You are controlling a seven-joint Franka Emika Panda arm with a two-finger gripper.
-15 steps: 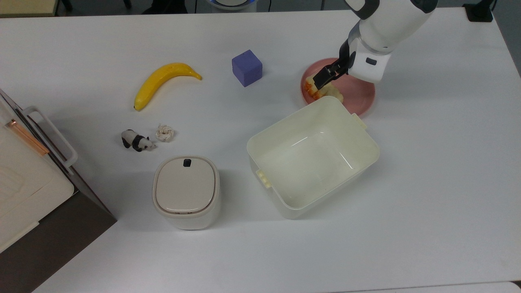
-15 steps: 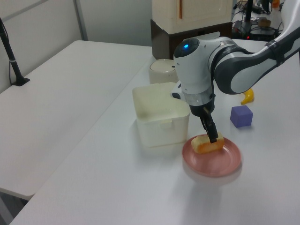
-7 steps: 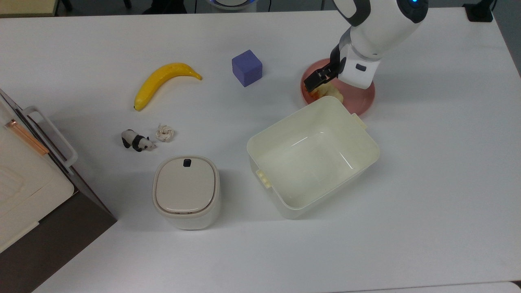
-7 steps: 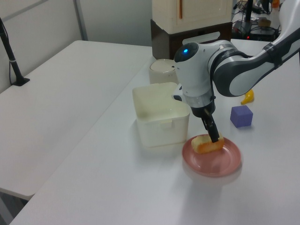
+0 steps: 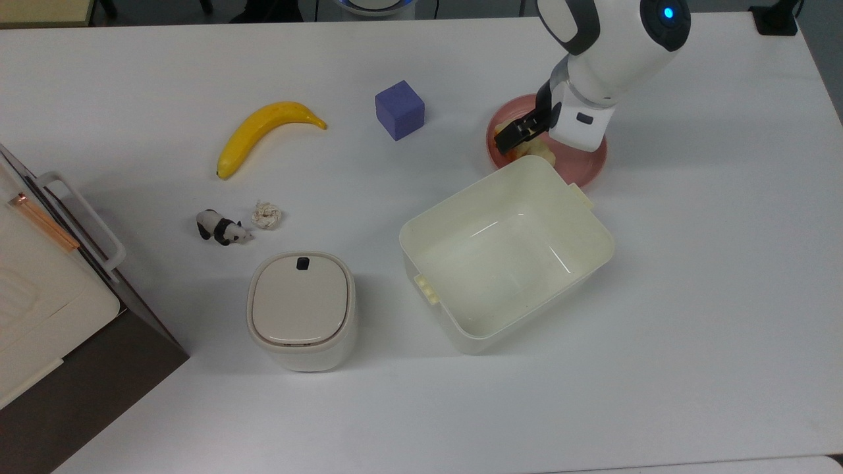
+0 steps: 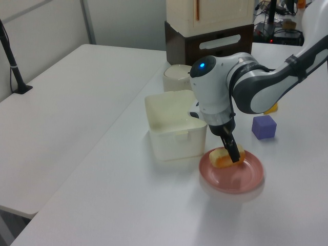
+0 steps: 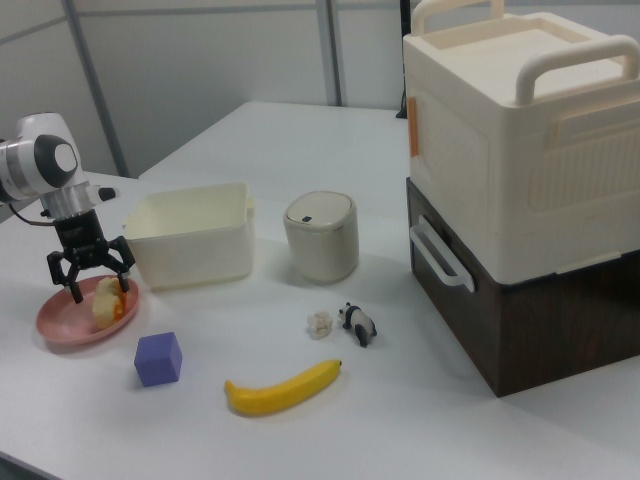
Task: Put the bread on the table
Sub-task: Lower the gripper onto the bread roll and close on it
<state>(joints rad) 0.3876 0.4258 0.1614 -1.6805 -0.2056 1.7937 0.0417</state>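
Two black fingers of the claw stand spread wide, straddling the bread without closing on it. The bread, pale cream with an orange-brown glazed side, lies on the pink plate, at one o'clock from the cream tub on the white tabletop in the top view.

The bread is pale cream with an orange-brown glaze, on a pink plate on the white table. The end effector has black fingers on a white arm. Nearby lie a yellow banana, a purple cube, a black-and-white panda figure and a cream tub.
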